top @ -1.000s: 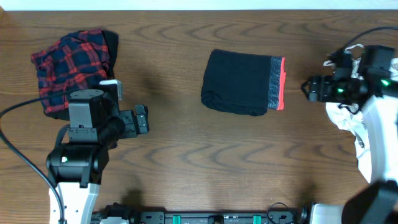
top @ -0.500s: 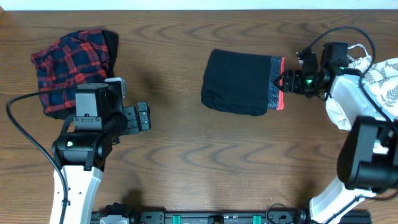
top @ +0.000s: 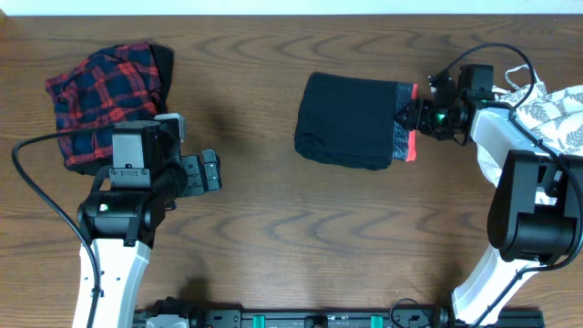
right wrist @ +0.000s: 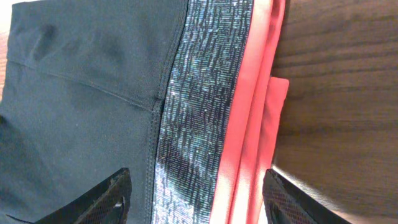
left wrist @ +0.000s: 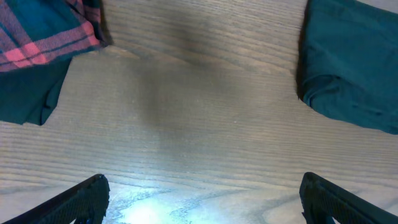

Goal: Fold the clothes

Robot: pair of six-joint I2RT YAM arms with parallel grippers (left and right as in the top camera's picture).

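the folded black leggings (top: 351, 120) lie as a compact block on the wooden table (top: 273, 237), a little right of its middle, with the grey and coral-red waistband (top: 406, 123) along the block's right edge. my right gripper (top: 414, 117) is at that edge with its fingers spread apart. in my right wrist view one fingertip (right wrist: 102, 202) sits over the black cloth and the other over bare wood just past the coral stripe, so the waistband lies between them. the stripe shows there as stacked layers, with one short end poking out onto the wood. the view is so close that i cannot tell whether my pads touch the fabric or hang just above it. my left gripper (top: 209, 171) is well apart from the leggings, over bare table on the left side, its fingers spread wide with nothing between them. my left wrist view shows both fingertips (left wrist: 81, 199) at the bottom corners, with lit wood between them. the red-navy plaid piece (top: 100, 91) lies crumpled at the back left of the table with dark cloth beneath it, and my left arm overlaps its near edge in the overhead view. the white leaf-print top (top: 551, 109) lies bunched at the table's right edge, beside my right arm.
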